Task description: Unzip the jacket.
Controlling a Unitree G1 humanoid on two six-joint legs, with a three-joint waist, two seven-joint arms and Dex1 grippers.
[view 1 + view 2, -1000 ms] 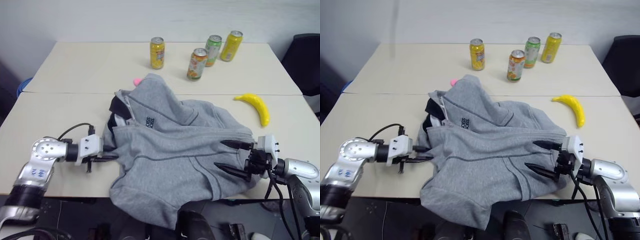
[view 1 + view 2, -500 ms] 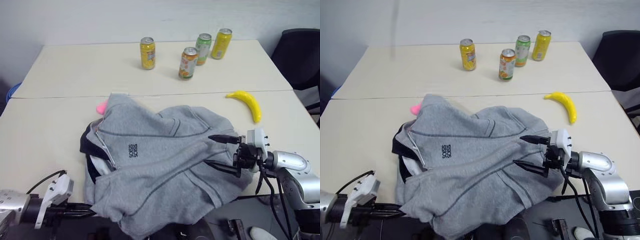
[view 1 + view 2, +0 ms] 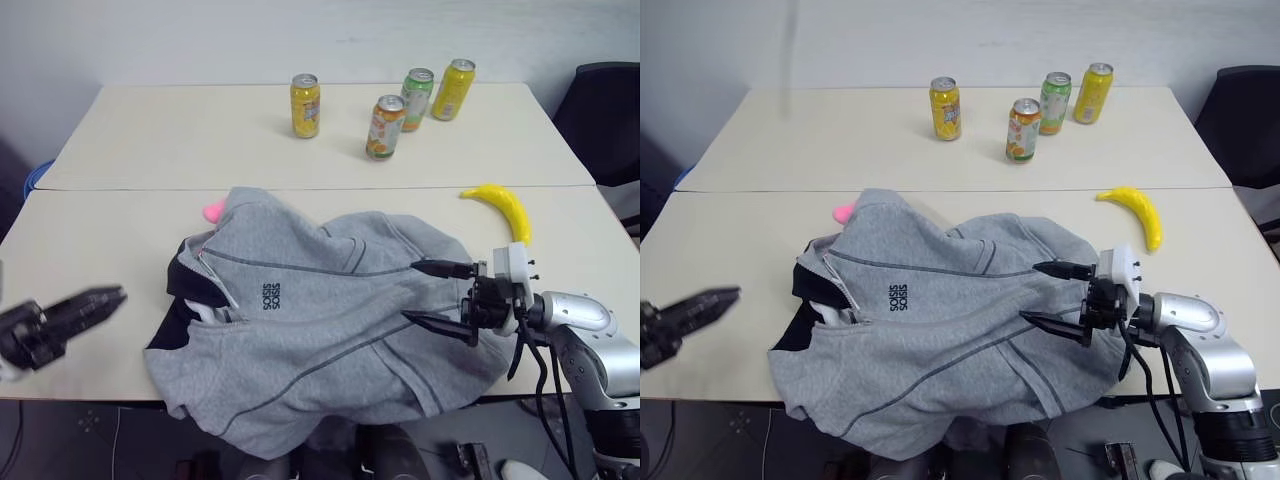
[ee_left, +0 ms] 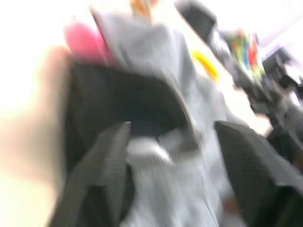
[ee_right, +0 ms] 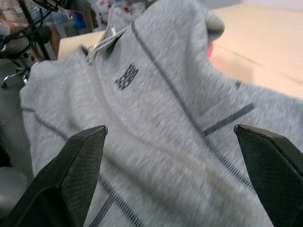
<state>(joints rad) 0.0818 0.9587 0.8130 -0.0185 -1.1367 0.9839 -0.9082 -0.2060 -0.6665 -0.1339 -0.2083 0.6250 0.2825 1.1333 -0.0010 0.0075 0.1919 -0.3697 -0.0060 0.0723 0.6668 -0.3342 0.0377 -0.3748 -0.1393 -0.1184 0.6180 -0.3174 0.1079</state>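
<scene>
The light-grey jacket (image 3: 330,300) lies crumpled across the front of the table, its hem hanging over the front edge. Its dark inner collar (image 3: 185,285) and some white lining show where the front gapes at the top, beside the small logo (image 3: 270,296). My left gripper (image 3: 105,300) hovers off the jacket's left side, apart from it; in the left wrist view its fingers (image 4: 111,156) stand open with nothing between them. My right gripper (image 3: 410,292) is open over the jacket's right side, the fabric showing between its fingertips (image 5: 87,142).
Several drink cans (image 3: 384,127) stand at the back of the far table. A banana (image 3: 500,208) lies to the right of the jacket, and something pink (image 3: 213,210) peeks out behind the collar. A black chair (image 3: 610,110) stands at the far right.
My left gripper, shut at the jacket's front edge earlier, has opened, risen and drawn off to the left. The jacket's front has slid toward the table's front edge. The right gripper edged slightly left.
</scene>
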